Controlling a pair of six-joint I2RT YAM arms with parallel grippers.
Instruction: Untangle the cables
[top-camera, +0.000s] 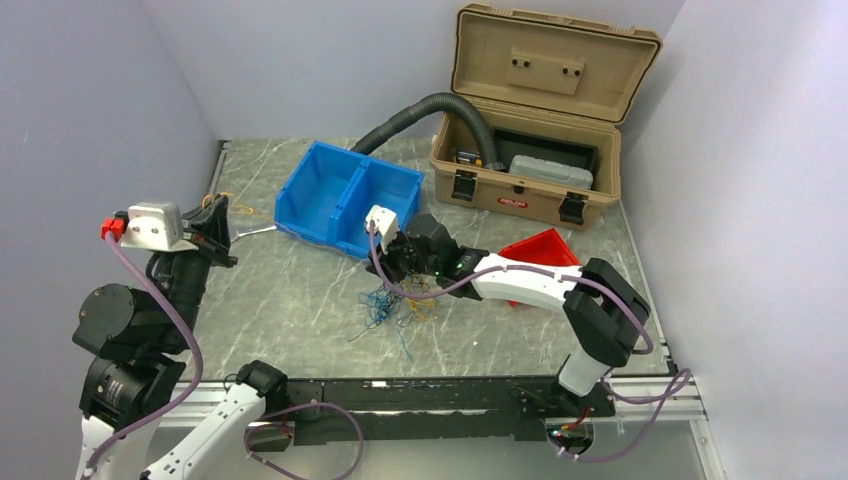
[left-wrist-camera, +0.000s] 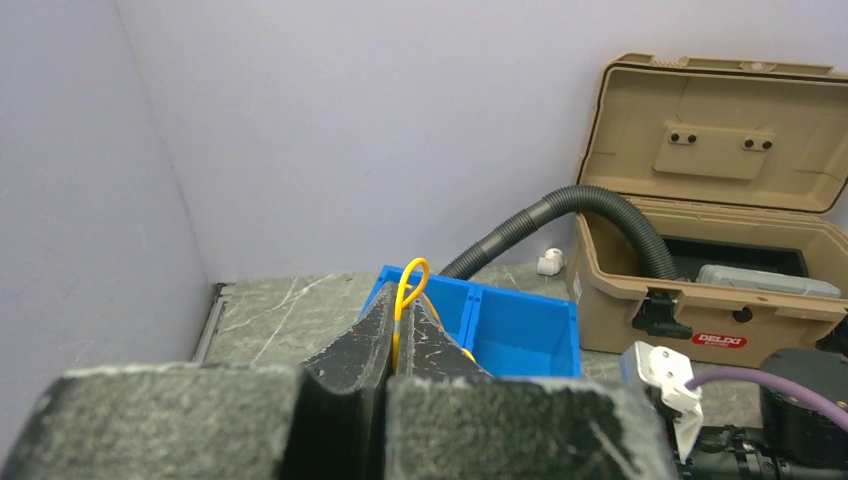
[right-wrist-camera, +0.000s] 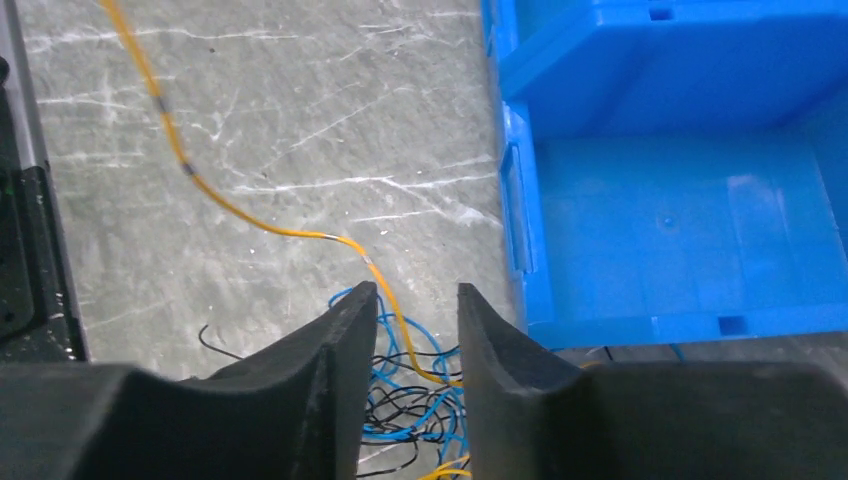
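The cables (top-camera: 395, 305) lie as a tangle of thin blue, black and yellow wires on the marble table, just in front of the blue bin (top-camera: 345, 195). My right gripper (top-camera: 395, 262) hangs right over the tangle. In the right wrist view its jaws (right-wrist-camera: 417, 295) stand apart, with the tangle (right-wrist-camera: 410, 400) below them. One yellow wire (right-wrist-camera: 240, 212) runs up between them and off to the far left. My left gripper (top-camera: 215, 215) is raised at the left wall. It is shut (left-wrist-camera: 400, 310) on a yellow wire (left-wrist-camera: 410, 280), whose loop sticks out above the fingertips.
An open tan toolbox (top-camera: 540, 110) stands at the back right, and a black corrugated hose (top-camera: 420, 115) leads into it. Beside the right arm there is a red bin (top-camera: 540, 250). The blue bin's (right-wrist-camera: 680, 200) front wall is close to the right gripper.
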